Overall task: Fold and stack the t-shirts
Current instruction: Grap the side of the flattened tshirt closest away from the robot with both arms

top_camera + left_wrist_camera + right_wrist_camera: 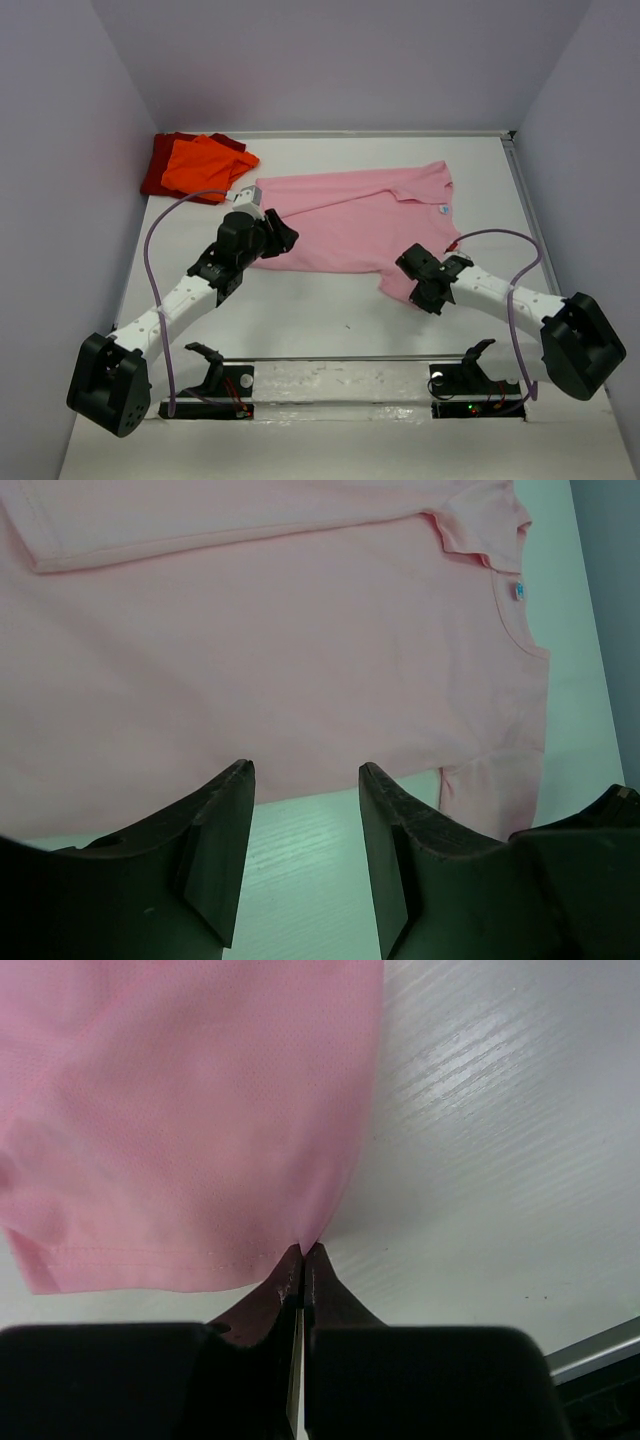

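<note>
1. Pink t-shirt [350, 215] lies spread flat in the middle of the white table [330, 320], collar end to the right, pale neck label [518, 590] showing inside the neckline
2. Far side of the pink t-shirt has a flap folded over onto the body, its stitched edge visible in the left wrist view
3. Right gripper [302, 1252] is clenched tight, fingers pinching the side edge of the pink cloth just above a stitched hem, at the shirt's near-right corner; cloth there is pulled up slightly off the table
4. Left gripper [305, 780] is released, fingers spread apart, grasping nothing; it sits at the shirt's near-left edge, with bare table showing between the fingers and the hem just beyond the tips
5. Orange t-shirt [205, 165] sits bunched in the far-left corner, resting on top of the dark red t-shirt [157, 170], which sticks out at its left and far sides
6. Orange t-shirt is near the pink shirt's far-left end; cannot tell if they touch
</note>
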You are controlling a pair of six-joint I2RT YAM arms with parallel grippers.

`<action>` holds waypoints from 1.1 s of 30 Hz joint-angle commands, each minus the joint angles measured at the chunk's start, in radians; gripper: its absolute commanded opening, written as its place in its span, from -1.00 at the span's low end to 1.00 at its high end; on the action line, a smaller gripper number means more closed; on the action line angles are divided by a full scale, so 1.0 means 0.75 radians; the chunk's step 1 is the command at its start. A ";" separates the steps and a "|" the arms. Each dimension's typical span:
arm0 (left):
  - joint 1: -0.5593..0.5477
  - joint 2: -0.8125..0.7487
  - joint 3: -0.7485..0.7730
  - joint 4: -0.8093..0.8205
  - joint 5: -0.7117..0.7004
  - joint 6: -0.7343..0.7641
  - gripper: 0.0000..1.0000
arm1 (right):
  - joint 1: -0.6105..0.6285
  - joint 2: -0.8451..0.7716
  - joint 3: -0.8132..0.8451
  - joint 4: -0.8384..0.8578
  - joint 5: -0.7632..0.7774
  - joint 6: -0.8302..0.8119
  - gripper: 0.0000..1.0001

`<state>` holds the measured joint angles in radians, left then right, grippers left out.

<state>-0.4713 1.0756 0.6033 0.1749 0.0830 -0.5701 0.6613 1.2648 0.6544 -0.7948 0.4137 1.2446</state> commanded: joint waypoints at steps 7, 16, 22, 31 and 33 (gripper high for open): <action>0.015 0.043 -0.113 -0.051 -0.304 -0.158 0.12 | -0.004 -0.118 0.068 0.037 0.050 -0.113 -1.00; 0.031 0.094 -0.097 -0.207 -0.699 -0.310 0.18 | -0.004 -0.179 0.142 0.151 0.013 -0.318 -1.00; 0.037 0.208 0.028 -0.368 -0.828 -0.391 0.29 | -0.004 -0.252 0.085 0.207 -0.030 -0.356 -1.00; 0.046 0.390 0.079 -0.430 -0.788 -0.444 0.30 | -0.004 -0.298 0.095 0.231 -0.034 -0.414 -1.00; 0.046 0.437 0.089 -0.442 -0.782 -0.451 0.30 | -0.004 -0.304 0.091 0.233 -0.032 -0.418 -1.00</action>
<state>-0.4427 1.3689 0.6254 -0.1211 -0.4534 -0.8719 0.6613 1.0637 0.7223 -0.6647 0.3874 0.9607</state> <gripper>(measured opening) 0.647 0.018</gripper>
